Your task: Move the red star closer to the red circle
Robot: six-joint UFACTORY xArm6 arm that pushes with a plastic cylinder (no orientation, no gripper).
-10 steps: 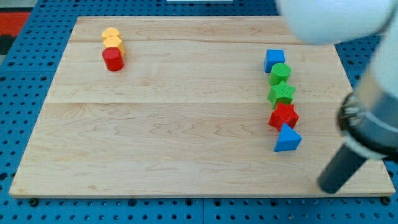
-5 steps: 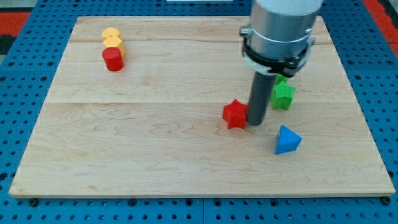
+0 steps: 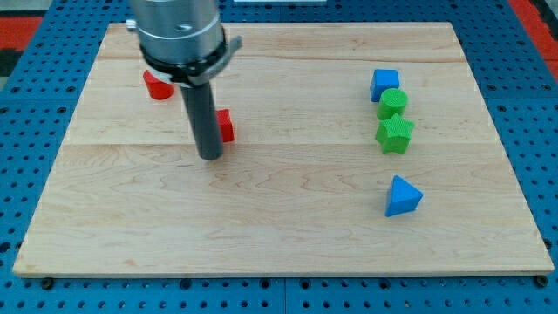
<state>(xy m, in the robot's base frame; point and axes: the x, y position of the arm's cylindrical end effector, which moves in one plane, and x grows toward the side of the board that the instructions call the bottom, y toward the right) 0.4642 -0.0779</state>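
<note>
The red star [image 3: 225, 126] lies on the wooden board, left of centre, partly hidden behind my rod. My tip [image 3: 210, 157] rests on the board just below and left of the star, touching or nearly touching it. The red circle [image 3: 157, 85] is near the view's top left, partly covered by the arm's body, a short way up and left of the star.
At the view's right stand a blue cube [image 3: 384, 84], a green circle [image 3: 392, 103] and a green star [image 3: 395, 133] in a column, with a blue triangle [image 3: 402, 196] below them. The yellow blocks by the red circle are hidden by the arm.
The red star has moved far left and up across the board, from the right-hand column towards the red circle. My rod has moved left with it, the arm's body now covering the yellow blocks.
</note>
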